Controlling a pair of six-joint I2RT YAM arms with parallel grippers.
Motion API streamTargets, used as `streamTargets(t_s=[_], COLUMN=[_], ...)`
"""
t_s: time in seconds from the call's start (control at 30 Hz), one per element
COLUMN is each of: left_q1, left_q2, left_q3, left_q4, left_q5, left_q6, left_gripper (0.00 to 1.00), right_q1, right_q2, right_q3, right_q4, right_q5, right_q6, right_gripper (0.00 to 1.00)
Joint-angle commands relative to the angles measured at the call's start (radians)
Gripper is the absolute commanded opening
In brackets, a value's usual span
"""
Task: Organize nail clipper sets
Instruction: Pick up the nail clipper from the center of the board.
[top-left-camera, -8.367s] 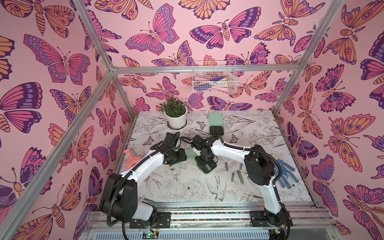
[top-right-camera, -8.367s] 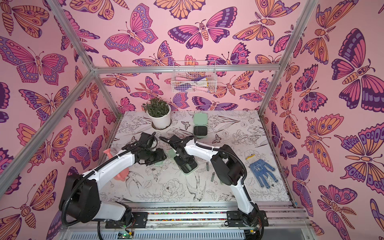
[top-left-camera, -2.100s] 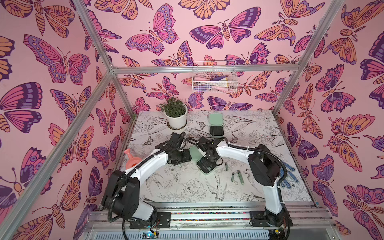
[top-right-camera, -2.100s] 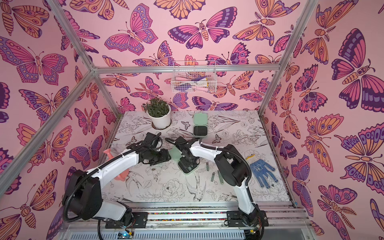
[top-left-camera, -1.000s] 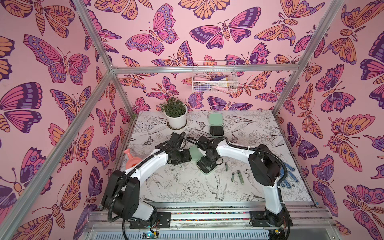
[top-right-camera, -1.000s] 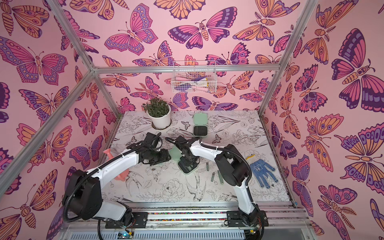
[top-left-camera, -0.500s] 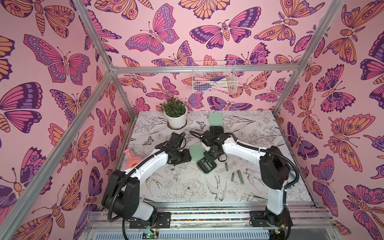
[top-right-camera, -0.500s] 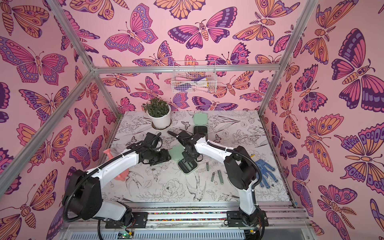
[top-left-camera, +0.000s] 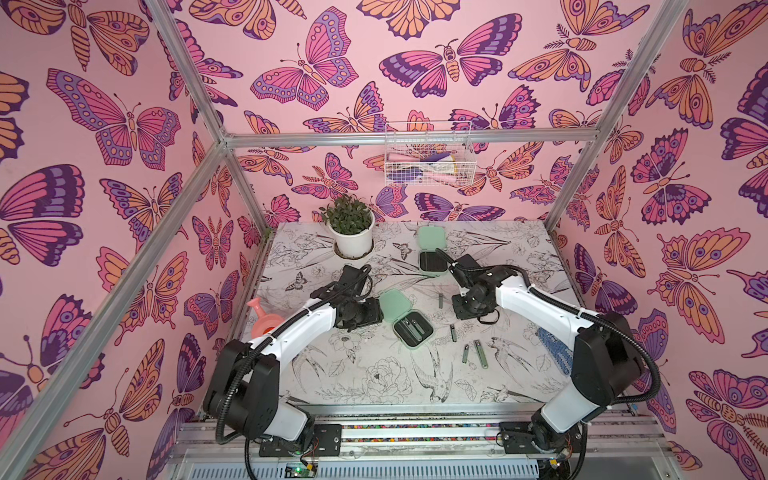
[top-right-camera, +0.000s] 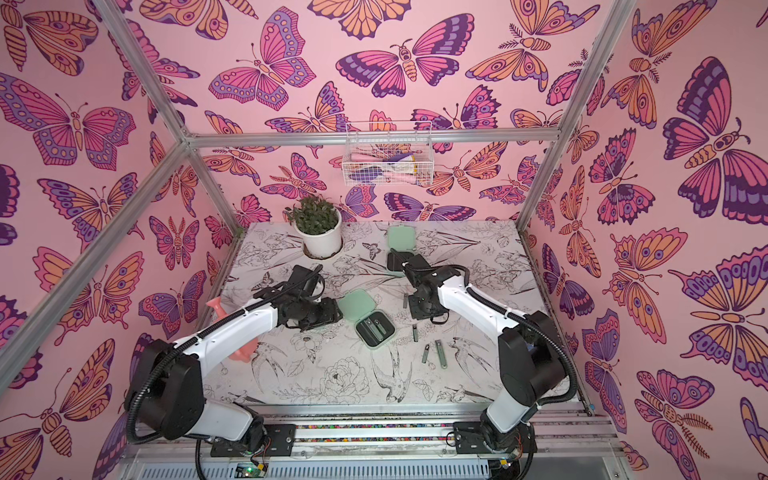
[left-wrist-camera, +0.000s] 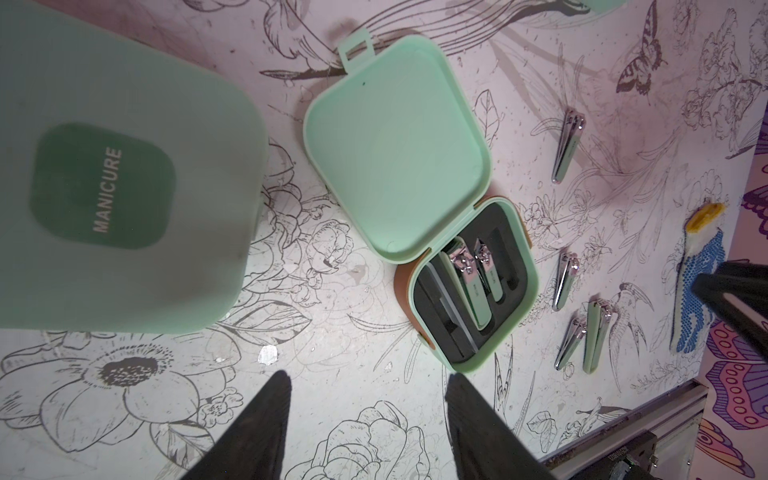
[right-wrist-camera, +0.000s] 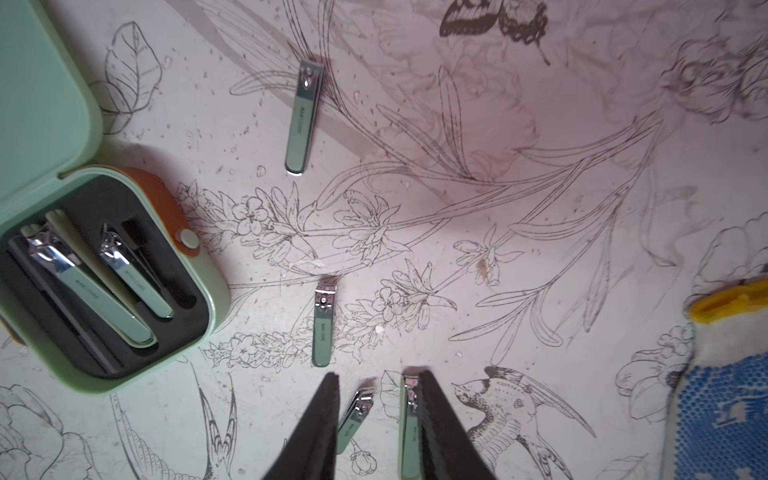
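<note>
Steel clippers (top-left-camera: 481, 354), three o'clock of case (top-left-camera: 395, 305), look light, slick; pinch long sides. Left gripper (left-wrist-camera: 369, 376), right gripper (right-wrist-camera: 376, 372) parted, empty.

My left wrist view shows the closed mint-green plastic case marked MANICURE (left-wrist-camera: 104, 187) blurred and cut off; my right arm (top-left-camera: 540, 307) hides part of the blue dotted work glove (top-left-camera: 555, 351)
</note>
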Motion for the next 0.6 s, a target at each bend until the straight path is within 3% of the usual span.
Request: streamTargets(t_s=[0.0,0.57], left_q1=[0.006,0.006], left_q2=[-0.01,0.002], left_q3=[-0.022,-0.017], left_q4=[0.005,0.005], left_q5=[0.014,0.019], left_q6=[0.0,0.002], left_gripper=[0.62,0.62], right_q1=[0.001,0.001], right_q2=[0.035,0.374], right_q3=[-0.005,0.249], right_q4=[0.079,0.187], right_q5=[-0.053,0.042], right_q6=[0.058,0.188], right_gripper=[0.36,0.42])
